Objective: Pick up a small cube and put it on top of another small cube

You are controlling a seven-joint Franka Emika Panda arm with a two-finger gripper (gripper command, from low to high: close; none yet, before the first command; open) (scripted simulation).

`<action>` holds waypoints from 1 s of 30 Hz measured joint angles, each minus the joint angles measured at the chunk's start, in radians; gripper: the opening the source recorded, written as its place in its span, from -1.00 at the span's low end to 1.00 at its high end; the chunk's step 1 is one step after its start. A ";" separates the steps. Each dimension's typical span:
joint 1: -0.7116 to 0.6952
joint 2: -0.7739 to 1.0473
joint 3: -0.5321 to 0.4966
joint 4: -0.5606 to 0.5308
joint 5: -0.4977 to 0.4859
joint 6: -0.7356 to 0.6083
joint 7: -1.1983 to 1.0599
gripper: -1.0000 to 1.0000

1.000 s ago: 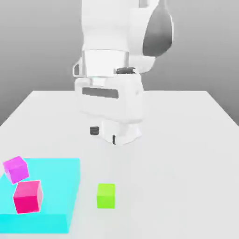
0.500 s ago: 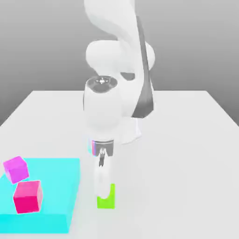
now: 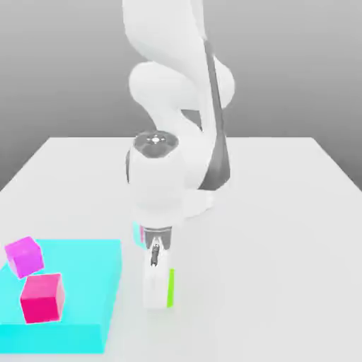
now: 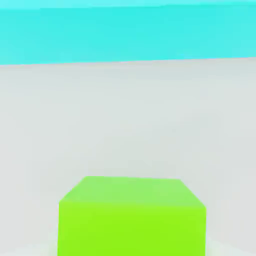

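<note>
The small cube [image 3: 170, 286] is lime green and is held just above the white table, just off the exterior view's right edge of the cyan pad. In that view only a thin green strip of it shows past my white finger. My gripper [image 3: 158, 291] has come straight down over it and is shut on it. The hand view has the same green cube [image 4: 132, 215] very close, sitting between the jaws. A hot-pink cube [image 3: 41, 298] and a magenta-violet cube [image 3: 24, 255] lie on the pad.
The flat cyan pad [image 3: 85, 283] covers the table's near corner on the exterior view's left and appears as a cyan band [image 4: 125, 30] in the hand view. The arm's base stands mid-table behind my hand. White tabletop [image 3: 283, 233] stretches to the exterior view's right.
The arm swung down from near its base onto the green cube. The jaws, open half a second ago, have closed on the cube, which is now mostly hidden by a finger.
</note>
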 joint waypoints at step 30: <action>-0.304 0.421 -0.107 0.866 0.033 -0.444 -0.615 -1.00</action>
